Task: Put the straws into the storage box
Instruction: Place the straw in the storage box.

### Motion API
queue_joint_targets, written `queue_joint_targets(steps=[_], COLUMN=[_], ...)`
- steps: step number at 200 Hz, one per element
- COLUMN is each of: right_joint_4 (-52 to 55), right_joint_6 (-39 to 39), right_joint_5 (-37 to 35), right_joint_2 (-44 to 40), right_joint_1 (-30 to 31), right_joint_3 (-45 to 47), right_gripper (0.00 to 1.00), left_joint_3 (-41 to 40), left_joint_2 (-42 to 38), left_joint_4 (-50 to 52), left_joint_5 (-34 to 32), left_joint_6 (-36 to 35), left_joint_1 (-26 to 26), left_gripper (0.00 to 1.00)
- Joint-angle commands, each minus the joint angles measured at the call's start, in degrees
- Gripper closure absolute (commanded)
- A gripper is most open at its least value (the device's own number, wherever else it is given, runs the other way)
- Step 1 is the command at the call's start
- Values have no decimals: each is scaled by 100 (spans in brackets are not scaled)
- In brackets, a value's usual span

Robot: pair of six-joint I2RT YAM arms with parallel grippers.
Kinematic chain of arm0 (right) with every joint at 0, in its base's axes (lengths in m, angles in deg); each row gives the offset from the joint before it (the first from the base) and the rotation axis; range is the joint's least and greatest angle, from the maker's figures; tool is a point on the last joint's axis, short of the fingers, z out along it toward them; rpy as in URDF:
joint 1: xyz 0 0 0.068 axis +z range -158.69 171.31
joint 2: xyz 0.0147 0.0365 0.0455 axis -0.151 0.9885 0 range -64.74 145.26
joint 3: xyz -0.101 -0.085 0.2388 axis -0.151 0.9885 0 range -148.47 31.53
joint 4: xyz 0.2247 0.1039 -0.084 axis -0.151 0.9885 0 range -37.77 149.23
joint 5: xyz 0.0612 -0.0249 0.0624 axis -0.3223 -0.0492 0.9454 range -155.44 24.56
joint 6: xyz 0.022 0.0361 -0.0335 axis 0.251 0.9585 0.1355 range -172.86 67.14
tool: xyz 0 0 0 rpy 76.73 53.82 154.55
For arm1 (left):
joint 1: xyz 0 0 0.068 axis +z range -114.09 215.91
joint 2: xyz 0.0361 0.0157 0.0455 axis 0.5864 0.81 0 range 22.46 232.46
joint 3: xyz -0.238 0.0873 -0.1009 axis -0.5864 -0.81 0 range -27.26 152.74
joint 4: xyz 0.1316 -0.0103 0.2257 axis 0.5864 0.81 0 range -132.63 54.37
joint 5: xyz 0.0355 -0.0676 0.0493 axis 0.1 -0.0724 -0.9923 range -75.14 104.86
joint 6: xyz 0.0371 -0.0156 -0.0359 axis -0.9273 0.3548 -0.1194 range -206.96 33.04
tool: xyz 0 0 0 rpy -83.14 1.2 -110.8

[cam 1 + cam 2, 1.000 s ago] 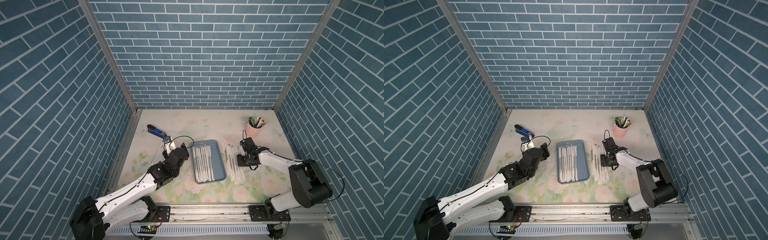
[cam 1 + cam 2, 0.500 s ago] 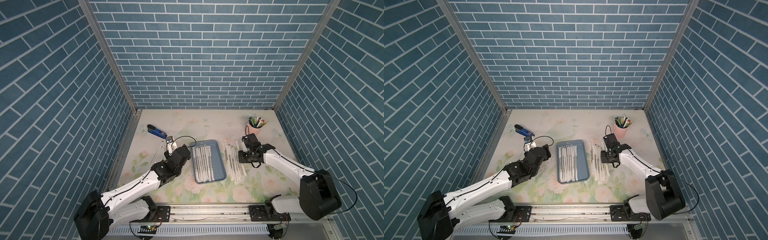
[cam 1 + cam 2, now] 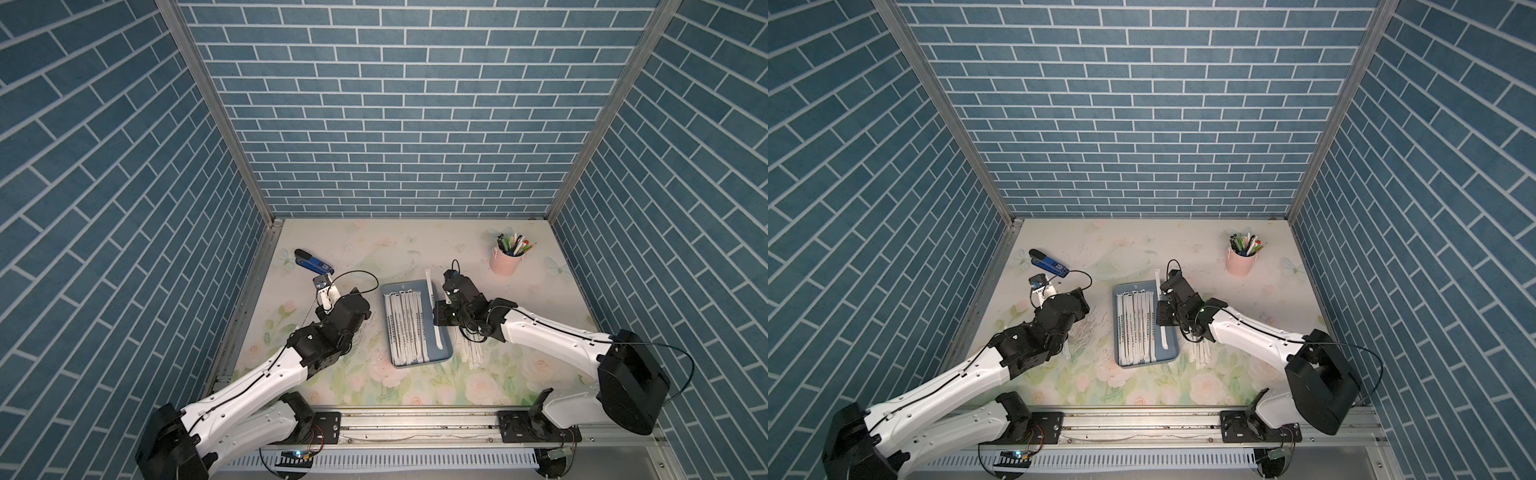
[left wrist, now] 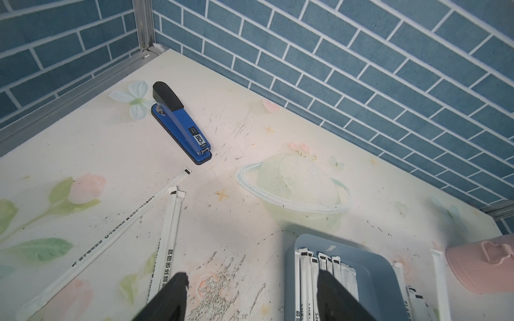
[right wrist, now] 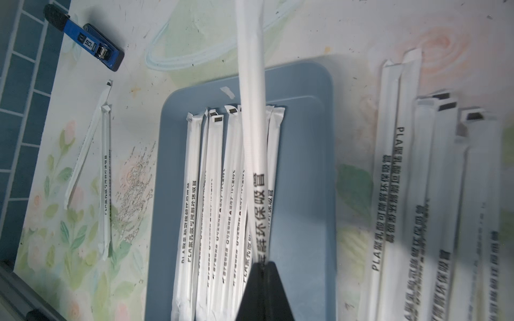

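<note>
Pinching one wrapped straw point(image 5: 250, 116) between closed fingertips, the right claw point(image 5: 264, 273) holds it over the storage box point(image 5: 303, 194). The straw runs lengthwise above the box, and in both top views its far end point(image 3: 427, 274) shows past the far rim. Beneath it a row of straws point(image 5: 211, 180) lies side by side on the box floor. They fill the part toward the left arm, while the strip toward the right arm is bare. Just outside that rim a pile of more straws point(image 5: 434, 194) lies on the tabletop point(image 3: 415, 249), roughly parallel to the box and partly under the right arm in a top view point(image 3: 469, 361).

The left claw point(image 4: 250, 294) stands open and holds nothing. Its two dark fingers point(image 4: 172, 294) are spread high over the tabletop, between the box point(image 4: 375, 278) and two loose straws point(image 4: 167, 236) that lie crossing near their far ends. Beyond those straws a blue-and-black stapler point(image 4: 180, 125) sits near the far left corner. A pink cup point(image 3: 506, 264) of pens stands well apart, toward the far right.
</note>
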Motion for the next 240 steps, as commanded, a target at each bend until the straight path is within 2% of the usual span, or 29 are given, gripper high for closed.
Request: queue_joint_targets(steps=[1, 63, 166, 188, 240], right_joint_4=[-613, -888, -894, -858, -511], right_joint_6=[338, 425, 597, 610, 477], right_joint_5=[-211, 13, 306, 282, 134], right_joint_2=[326, 891, 1294, 1284, 1121], right_joint_1=[98, 152, 145, 145, 146], right_joint_3=[198, 496, 338, 297, 154], right_gripper=[100, 100, 100, 97, 84], left_joint_3=[-171, -369, -392, -398, -390], left_joint_2=[-67, -216, -152, -150, -171], left_joint_4=[246, 188, 166, 161, 172], left_joint_5=[-27, 96, 108, 106, 95], left_joint_6=[48, 49, 28, 17, 13], left_joint_1=[39, 48, 48, 48, 48], left_gripper=[24, 24, 24, 24, 24])
